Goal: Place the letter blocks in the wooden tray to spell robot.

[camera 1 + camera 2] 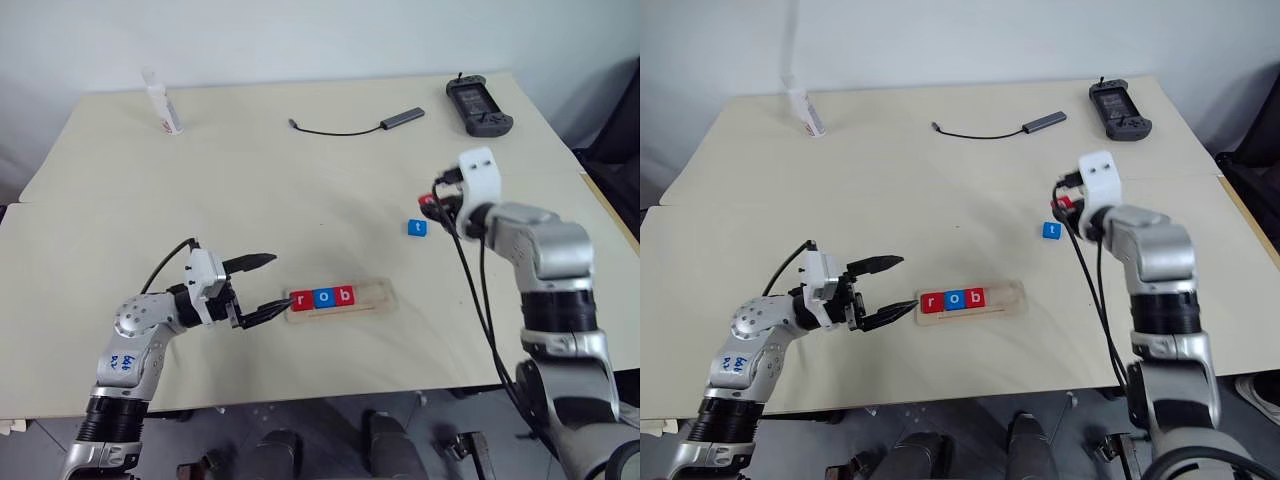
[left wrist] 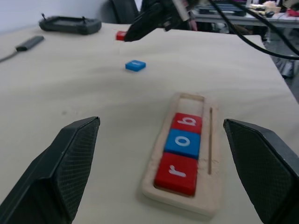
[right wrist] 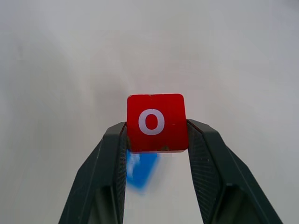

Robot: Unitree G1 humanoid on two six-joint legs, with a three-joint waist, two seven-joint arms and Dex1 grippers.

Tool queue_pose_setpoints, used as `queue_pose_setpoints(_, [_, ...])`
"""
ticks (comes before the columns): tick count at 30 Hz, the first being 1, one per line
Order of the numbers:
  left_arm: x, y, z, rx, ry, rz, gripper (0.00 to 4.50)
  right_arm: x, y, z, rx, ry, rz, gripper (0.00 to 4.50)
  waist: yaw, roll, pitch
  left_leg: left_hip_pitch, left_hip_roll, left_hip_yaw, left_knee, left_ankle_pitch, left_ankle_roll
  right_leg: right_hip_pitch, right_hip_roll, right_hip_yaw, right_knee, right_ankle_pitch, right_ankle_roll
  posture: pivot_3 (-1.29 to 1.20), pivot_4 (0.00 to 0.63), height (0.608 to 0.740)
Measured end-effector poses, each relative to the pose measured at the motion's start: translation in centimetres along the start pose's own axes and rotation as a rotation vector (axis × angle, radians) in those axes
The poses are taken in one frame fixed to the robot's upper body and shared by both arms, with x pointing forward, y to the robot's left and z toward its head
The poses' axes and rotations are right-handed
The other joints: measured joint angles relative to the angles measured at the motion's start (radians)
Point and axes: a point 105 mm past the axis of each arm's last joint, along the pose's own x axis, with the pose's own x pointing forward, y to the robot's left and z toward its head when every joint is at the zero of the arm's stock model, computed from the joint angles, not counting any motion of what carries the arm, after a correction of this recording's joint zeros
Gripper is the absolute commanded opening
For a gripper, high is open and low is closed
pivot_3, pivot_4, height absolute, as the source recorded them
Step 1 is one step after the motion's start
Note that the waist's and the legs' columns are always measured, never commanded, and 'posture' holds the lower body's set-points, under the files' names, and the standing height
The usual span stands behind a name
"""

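The wooden tray (image 1: 380,297) lies near the table's front edge with three letter blocks in its slot: red r (image 1: 301,299), blue o (image 1: 322,297), red b (image 1: 343,295). Its right part is bare. A blue t block (image 1: 417,228) rests on the table further back and right. My right gripper (image 3: 156,135) is shut on a red o block (image 3: 156,122), held above the table just right of the t block. My left gripper (image 1: 262,288) stands open just left of the tray, pointing at its left end, with nothing between its fingers.
At the back of the table lie a black cable with an adapter (image 1: 400,118), a black handheld controller (image 1: 479,106) and a white tube (image 1: 162,105). A seam (image 1: 300,190) runs between the two tabletops.
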Motion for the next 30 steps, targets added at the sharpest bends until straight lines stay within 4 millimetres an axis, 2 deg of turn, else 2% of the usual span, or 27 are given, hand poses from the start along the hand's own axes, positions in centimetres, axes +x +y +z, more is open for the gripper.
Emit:
queue_pose_setpoints(3, [0.5, 0.2, 0.3, 0.000, -0.001, -0.036, 4.50, -2.9, 0.4, -3.6, 0.029, 0.074, -0.016, 1.44, 0.011, 0.000, 0.000, 0.000, 0.000, 0.001, 0.000, 0.000, 0.000, 0.000, 0.000, 0.000, 0.000, 0.000, 0.000, 0.00, 0.150, 0.740])
queue_pose_setpoints(5, [0.7, 0.4, 0.4, 0.001, -0.002, -0.050, 4.50, -4.6, 1.3, -5.7, 0.065, 0.111, -0.011, 1.44, 0.012, 0.000, 0.000, 0.000, 0.001, 0.002, 0.001, -0.001, -0.001, 0.000, 0.001, 0.001, 0.000, 0.000, 0.000, 0.00, 0.150, 0.740])
queue_pose_setpoints(8, [1.0, 0.6, 0.4, -0.003, -0.002, -0.071, 4.50, -6.5, 3.1, -8.1, 0.092, 0.149, 0.007, 1.44, 0.017, 0.000, 0.000, 0.001, 0.001, 0.003, 0.001, -0.001, -0.001, 0.000, 0.001, 0.002, 0.001, 0.000, 0.001, 0.00, 0.150, 0.740])
queue_pose_setpoints(10, [1.0, 0.5, 0.3, -0.008, 0.000, -0.081, 4.50, -7.0, 3.7, -8.8, 0.090, 0.158, 0.008, 1.44, 0.018, 0.000, 0.000, 0.001, 0.000, 0.004, 0.002, -0.001, -0.001, 0.000, 0.001, 0.002, 0.001, 0.001, 0.001, 0.00, 0.150, 0.740])
queue_pose_setpoints(11, [1.0, 0.4, 0.3, -0.008, 0.000, -0.089, 4.50, -7.2, 3.9, -9.0, 0.089, 0.157, 0.002, 1.44, 0.020, 0.000, 0.000, 0.001, 0.000, 0.004, 0.002, -0.001, -0.001, 0.000, 0.001, 0.002, 0.001, 0.001, 0.001, 0.00, 0.150, 0.740])
queue_pose_setpoints(16, [1.2, 0.6, 0.5, -0.002, -0.004, -0.103, 4.50, -6.6, 5.5, -8.8, 0.164, 0.092, 0.021, 3.16, 0.018, 0.000, 0.000, 0.003, 0.001, 0.004, 0.001, -0.001, -0.001, 0.001, 0.001, 0.003, 0.001, 0.001, 0.001, 0.00, 0.150, 0.740])
queue_pose_setpoints(20, [1.1, 0.5, 0.4, -0.007, -0.002, -0.097, 4.50, -6.8, 4.6, -7.7, 0.082, 0.064, 0.038, 4.45, 0.019, 0.000, 0.000, 0.003, 0.000, 0.004, 0.001, -0.001, 0.000, 0.001, 0.001, 0.003, 0.000, 0.001, 0.001, 0.00, 0.150, 0.740])
queue_pose_setpoints(24, [0.9, 0.3, 0.1, -0.014, 0.001, -0.088, 4.50, -7.9, 3.9, -6.4, -0.069, 0.032, 0.161, 4.45, 0.021, 0.000, 0.000, 0.003, 0.000, 0.005, 0.001, -0.002, 0.001, 0.002, 0.001, 0.002, -0.002, 0.001, 0.001, 0.00, 0.150, 0.740])
queue_pose_setpoints(27, [0.4, 0.2, -0.1, -0.007, 0.004, -0.073, 4.50, -9.0, 3.0, -6.6, -0.343, 0.071, 0.355, 4.45, 0.023, -0.001, 0.000, 0.003, 0.000, 0.008, 0.000, -0.003, 0.003, 0.003, 0.001, 0.002, -0.004, 0.001, 0.002, 0.00, 0.150, 0.740])
queue_pose_setpoints(30, [0.3, 0.1, -0.1, -0.001, 0.004, -0.066, 4.50, -8.4, 2.2, -6.1, -0.487, 0.032, 0.510, 4.45, 0.016, -0.004, 0.001, 0.005, 0.002, 0.013, 0.001, -0.004, 0.003, 0.004, 0.001, 0.002, -0.007, 0.002, 0.004, 0.00, 0.150, 0.740])
